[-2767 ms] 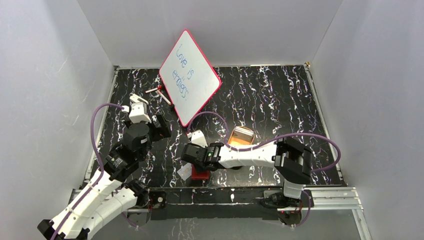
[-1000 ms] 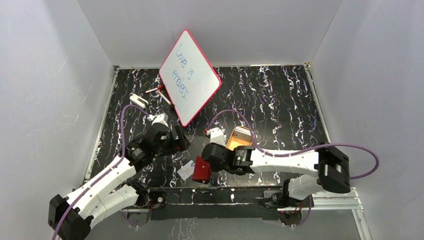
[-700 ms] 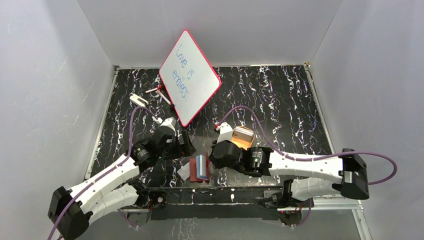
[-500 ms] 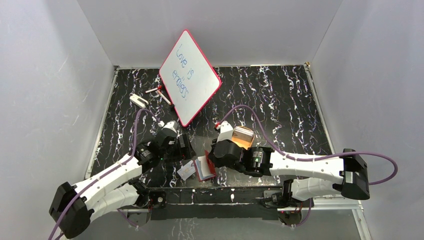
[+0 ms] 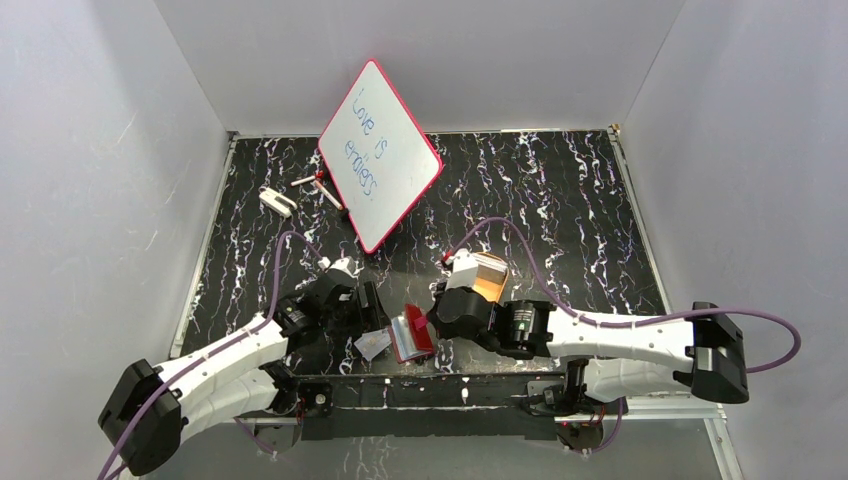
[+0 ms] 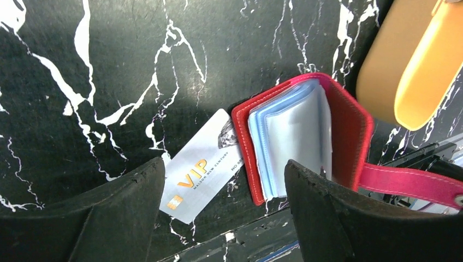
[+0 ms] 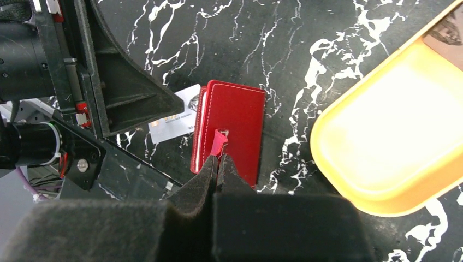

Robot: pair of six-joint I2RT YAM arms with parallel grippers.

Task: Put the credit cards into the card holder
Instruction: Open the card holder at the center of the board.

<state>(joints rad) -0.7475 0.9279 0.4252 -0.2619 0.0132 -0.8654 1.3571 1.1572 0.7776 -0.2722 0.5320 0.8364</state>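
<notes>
While the right gripper [image 7: 218,164] pinches its fingers shut on the snap tab [image 7: 219,143], the card holder [image 6: 349,125] now stands open where a second ago it was a closed red block. Its cover is drawn back and the bluish clear sleeves [image 6: 297,142] show. The left gripper [image 6: 224,185] has come in low over the card holder's left edge, fingers spread wide around nothing, a little narrower than before. Between them one credit card [image 6: 199,177] lies flat on the black marbled table [image 6: 82,82], a corner tucked under the card holder. An orange tray [image 6: 415,60] sits just beyond. With the sleeves exposed, picking up the card looks like the next step; no card appears loaded yet.
</notes>
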